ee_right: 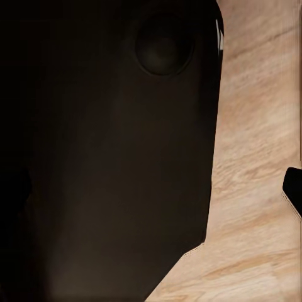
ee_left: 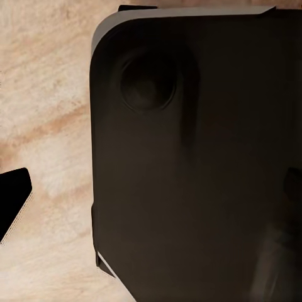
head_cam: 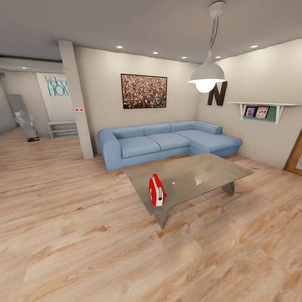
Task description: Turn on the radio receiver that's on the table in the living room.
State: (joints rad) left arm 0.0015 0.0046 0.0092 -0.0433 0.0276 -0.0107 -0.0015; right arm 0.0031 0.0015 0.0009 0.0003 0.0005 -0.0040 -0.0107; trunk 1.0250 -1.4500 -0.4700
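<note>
The red radio receiver (head_cam: 157,191) with its white stripe stands upright near the front left corner of the table (head_cam: 201,172), a low coffee table with a glossy grey top in the middle of the living room. It is a few steps ahead of me across the wood floor. In the left wrist view my left gripper (ee_left: 151,195) hangs over the robot's dark base, with one dark finger (ee_left: 14,200) at the picture's edge and the other faint against the base. My right gripper (ee_right: 154,189) looks the same, one finger (ee_right: 293,189) showing over the floor. Nothing sits between either pair.
A blue sectional sofa (head_cam: 167,140) stands behind the table under a crowd picture (head_cam: 144,91). A white pendant lamp (head_cam: 206,75) hangs above the table. A pillar (head_cam: 77,100) stands at the left, a wall shelf (head_cam: 262,110) at the right. Wood floor (head_cam: 84,235) stretches between me and the table.
</note>
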